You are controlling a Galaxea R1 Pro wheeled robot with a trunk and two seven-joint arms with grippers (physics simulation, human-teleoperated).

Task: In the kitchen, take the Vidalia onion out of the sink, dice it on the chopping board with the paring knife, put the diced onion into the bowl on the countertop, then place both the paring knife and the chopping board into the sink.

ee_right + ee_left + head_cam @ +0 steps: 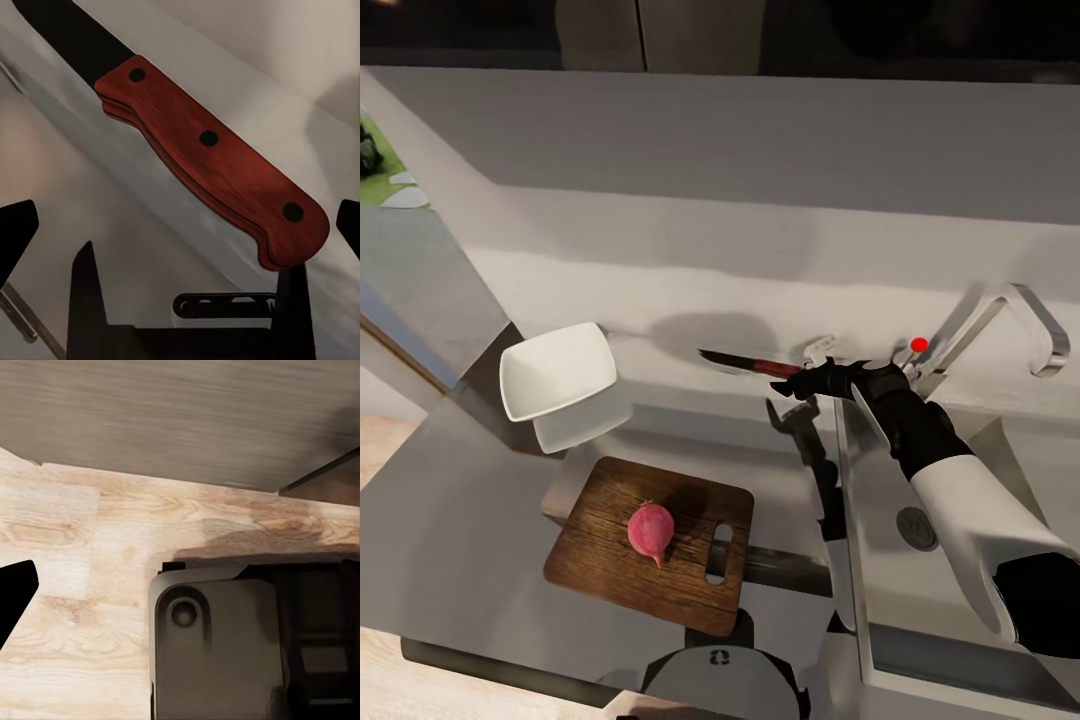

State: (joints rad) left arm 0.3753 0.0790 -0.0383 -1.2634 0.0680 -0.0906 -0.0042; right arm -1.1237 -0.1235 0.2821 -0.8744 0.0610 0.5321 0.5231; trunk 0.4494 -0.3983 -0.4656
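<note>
The right gripper (812, 372) sits at the back of the countertop (450, 520), beside the sink's (920, 480) left rim, with the paring knife (745, 364) at its fingers. In the right wrist view the red handle (217, 157), with 3 dark rivets, lies diagonally across the gap between the 2 dark fingers (86, 296), which stand well apart on either side of it. Both finger tips are clear of the handle, so the jaws are wide and not clamped on the knife. The dark blade (75, 41) points away from the gripper, along the counter toward the bowl side.

Just behind the right gripper, the tap's red knob (919, 344) and the bent chrome tap (1010, 320) rise over the basin, whose round drain (916, 528) shows beneath the white forearm.

Farther left, the chopping board (650, 545) lies flat near the counter's front edge, handle slot (717, 553) toward the sink. The Vidalia onion (650, 530) rests whole on the board's middle. The white bowl (557, 370) stands behind the board, well apart from the knife.

The left wrist view shows pale wood floor (90, 555), a grey cabinet face (180, 412) and a dark part of the robot's own body (225, 645); whether the left claw is wide or narrow cannot be told.
</note>
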